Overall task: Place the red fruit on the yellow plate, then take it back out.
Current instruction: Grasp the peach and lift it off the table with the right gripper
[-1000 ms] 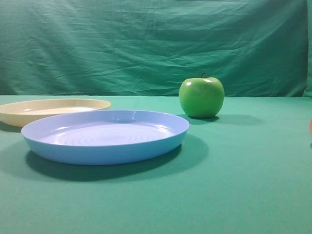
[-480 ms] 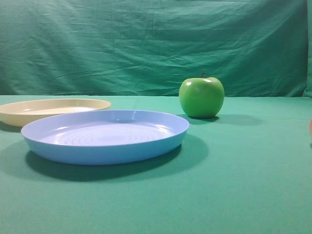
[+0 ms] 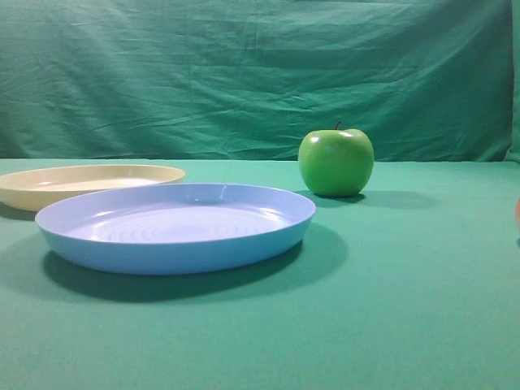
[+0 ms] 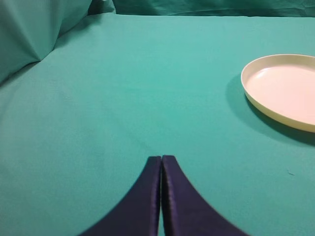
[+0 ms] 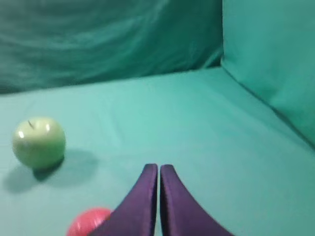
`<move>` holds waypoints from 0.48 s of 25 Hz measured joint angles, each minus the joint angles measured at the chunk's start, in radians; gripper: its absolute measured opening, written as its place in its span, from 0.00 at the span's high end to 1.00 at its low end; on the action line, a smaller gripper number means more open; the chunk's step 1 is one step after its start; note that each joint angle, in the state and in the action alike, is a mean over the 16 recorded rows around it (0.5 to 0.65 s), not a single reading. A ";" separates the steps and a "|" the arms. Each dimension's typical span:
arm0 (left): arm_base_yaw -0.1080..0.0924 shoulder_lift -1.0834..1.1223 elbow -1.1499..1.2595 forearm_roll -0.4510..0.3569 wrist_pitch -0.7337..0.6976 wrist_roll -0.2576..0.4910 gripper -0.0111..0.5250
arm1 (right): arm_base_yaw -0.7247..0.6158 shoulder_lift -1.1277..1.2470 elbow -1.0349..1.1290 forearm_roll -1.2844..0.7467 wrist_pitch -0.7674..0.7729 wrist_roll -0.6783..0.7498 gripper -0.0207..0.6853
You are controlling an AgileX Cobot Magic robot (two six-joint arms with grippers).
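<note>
Nothing is grasped: the task looks to be at its opening step. The left gripper (image 4: 161, 162) and right gripper (image 5: 158, 169) both show dark fingers pressed together, empty. The round smooth red fruit (image 5: 90, 222) lies at seven o'clock from the right gripper, near the shiny green apple (image 5: 39, 141). Next, the right fingers must part and descend onto it, then carry it to the shallow cream-yellow plastic plate (image 4: 283, 91). No writing is readable
</note>
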 joint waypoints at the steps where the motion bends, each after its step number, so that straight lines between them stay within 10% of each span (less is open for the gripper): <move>1: 0.000 0.000 0.000 0.000 0.000 0.000 0.98 | 0.000 0.013 -0.026 0.008 0.014 -0.005 0.97; 12: 0.000 0.000 0.000 0.000 0.000 0.000 0.98 | 0.000 0.252 -0.319 0.143 0.371 -0.137 0.97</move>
